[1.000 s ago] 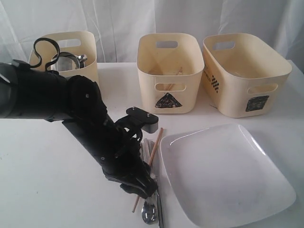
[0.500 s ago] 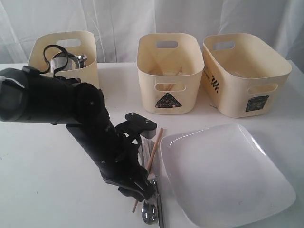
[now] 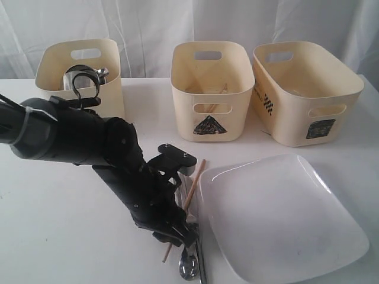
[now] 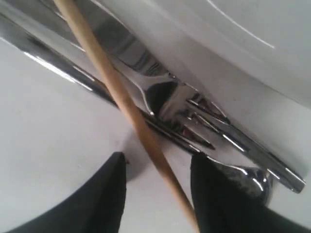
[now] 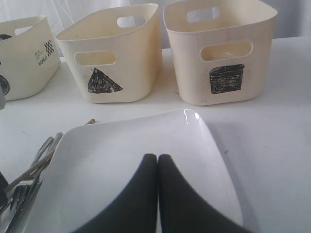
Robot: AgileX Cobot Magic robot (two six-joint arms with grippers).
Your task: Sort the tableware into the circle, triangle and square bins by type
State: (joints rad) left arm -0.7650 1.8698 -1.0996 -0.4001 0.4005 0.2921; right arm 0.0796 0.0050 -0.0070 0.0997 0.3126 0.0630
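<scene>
The left claw (image 4: 156, 167) stands wide over the cutlery at the front of the desk (image 3: 53, 236), its two black fingers (image 4: 104, 194) either side of a wooden chopstick (image 4: 112, 82) and gripping nothing. The chopstick lies slantwise across a steel fork (image 4: 175, 102) and a long steel handle beside it. A spoon (image 3: 188, 267) shows just below the claw, at the desk's near edge. The rim of the large white square plate (image 3: 278, 213) runs close along the cutlery's far side, crowding it. The right claw (image 5: 157, 162) hangs above that plate with its fingers pressed together, empty. Along the back stand three cream tubs: the circle bin (image 3: 109, 89) on the left with a steel handled cup (image 3: 80, 77) inside, the triangle bin (image 3: 237, 112) in the middle with pale wooden sticks showing in it, and the wider square bin (image 3: 296, 112) on the right. The left arm's dark bulk hides the circle bin's lower front and part of the cutlery.
</scene>
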